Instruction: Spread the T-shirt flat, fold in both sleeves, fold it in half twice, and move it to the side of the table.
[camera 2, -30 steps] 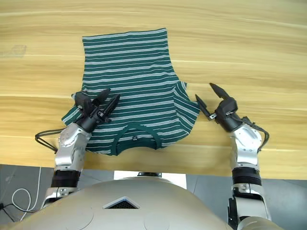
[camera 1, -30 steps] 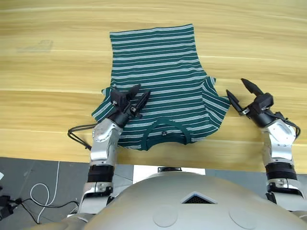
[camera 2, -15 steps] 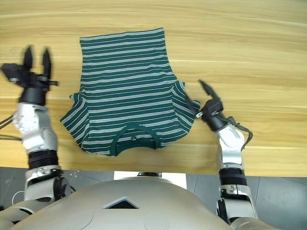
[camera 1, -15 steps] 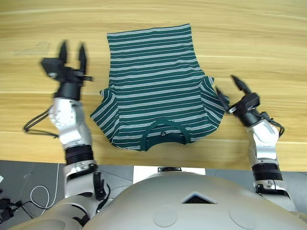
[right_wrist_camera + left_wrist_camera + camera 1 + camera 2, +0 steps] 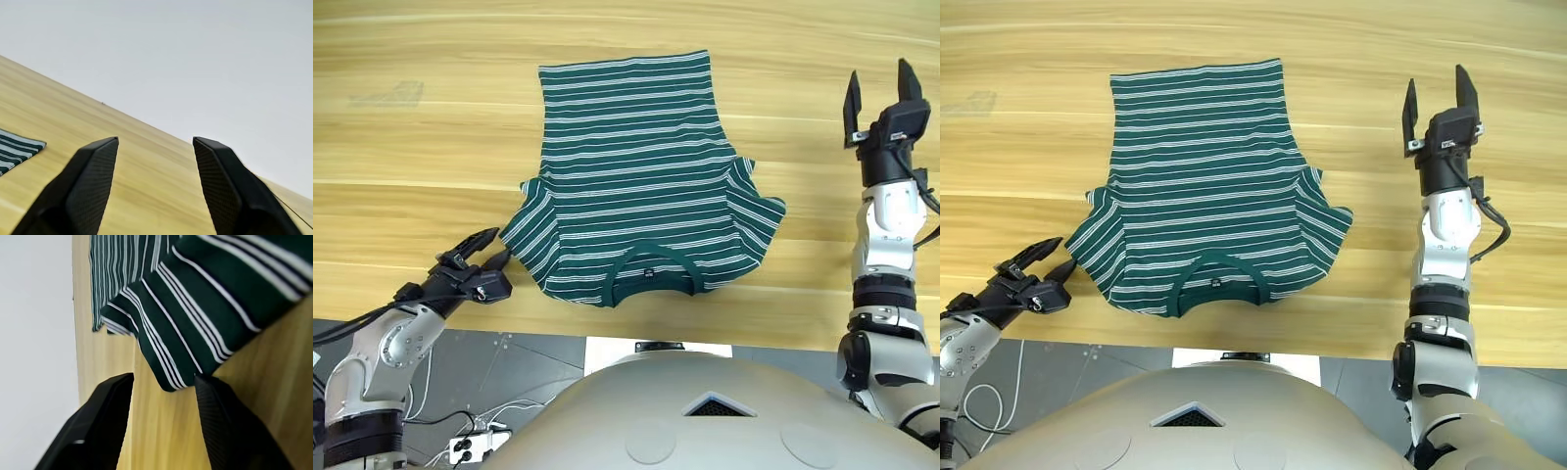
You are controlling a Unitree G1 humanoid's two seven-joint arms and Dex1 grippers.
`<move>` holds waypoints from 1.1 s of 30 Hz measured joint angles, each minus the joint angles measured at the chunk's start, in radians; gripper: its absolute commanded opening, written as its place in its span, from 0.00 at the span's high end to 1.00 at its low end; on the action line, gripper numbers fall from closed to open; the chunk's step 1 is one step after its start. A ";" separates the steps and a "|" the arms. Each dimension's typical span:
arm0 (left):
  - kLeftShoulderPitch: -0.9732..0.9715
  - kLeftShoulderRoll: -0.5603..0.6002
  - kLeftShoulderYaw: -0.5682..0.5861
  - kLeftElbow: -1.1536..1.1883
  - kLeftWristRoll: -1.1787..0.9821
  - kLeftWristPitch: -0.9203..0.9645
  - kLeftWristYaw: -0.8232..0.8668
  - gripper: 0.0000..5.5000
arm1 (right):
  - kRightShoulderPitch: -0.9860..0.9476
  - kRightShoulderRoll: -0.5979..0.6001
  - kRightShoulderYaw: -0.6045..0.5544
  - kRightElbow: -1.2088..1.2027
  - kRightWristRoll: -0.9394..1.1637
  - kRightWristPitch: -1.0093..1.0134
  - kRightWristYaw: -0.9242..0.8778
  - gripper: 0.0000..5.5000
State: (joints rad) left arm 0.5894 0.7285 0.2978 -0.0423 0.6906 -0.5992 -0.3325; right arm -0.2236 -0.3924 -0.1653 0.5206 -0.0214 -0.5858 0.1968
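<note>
striped T-shirt [image 5: 641,186] on table [image 5: 431,147] (collar toward me) | my left gripper [image 5: 492,247] unclenched beside its sleeve | my right gripper [image 5: 878,76] unclenched, well apart

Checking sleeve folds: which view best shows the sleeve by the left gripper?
Left wrist view: the sleeve lies close, just beyond the open left gripper. Eye views show it small; right wrist, another striped corner.

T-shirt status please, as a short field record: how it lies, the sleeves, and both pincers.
T-shirt: laid out on the wooden table, collar toward the robot
sleeves: left sleeve and right sleeve both out to the sides, not folded in
left pincer: open, at the near table edge, just short of the left sleeve's tip
right pincer: open, over bare table to the right of the shirt, apart from it
</note>
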 measured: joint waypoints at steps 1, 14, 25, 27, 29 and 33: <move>0.016 -0.001 0.000 -0.028 0.016 0.025 0.002 0.58 | 0.000 -0.001 0.000 0.007 0.000 -0.002 0.002 0.49; 0.039 0.042 -0.050 -0.103 0.100 0.162 0.042 0.58 | 0.065 -0.016 -0.008 0.000 0.017 -0.012 0.017 0.49; 0.003 0.052 -0.092 -0.123 0.091 0.191 0.075 0.58 | 0.083 -0.016 -0.011 -0.002 0.018 -0.018 0.021 0.49; -0.012 0.052 -0.123 -0.114 0.093 0.192 0.070 0.58 | 0.086 -0.016 -0.019 -0.002 0.020 -0.019 0.021 0.49; -0.034 0.062 -0.148 -0.107 0.093 0.191 0.066 0.58 | 0.090 -0.016 -0.020 -0.003 0.024 -0.020 0.022 0.49; -0.095 0.083 -0.217 -0.083 0.092 0.172 0.065 0.58 | 0.097 -0.016 -0.020 -0.013 0.028 -0.021 0.024 0.49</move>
State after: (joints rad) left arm 0.4940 0.8119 0.0804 -0.1252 0.7822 -0.4275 -0.2679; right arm -0.1265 -0.4087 -0.1855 0.5075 0.0064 -0.6070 0.2208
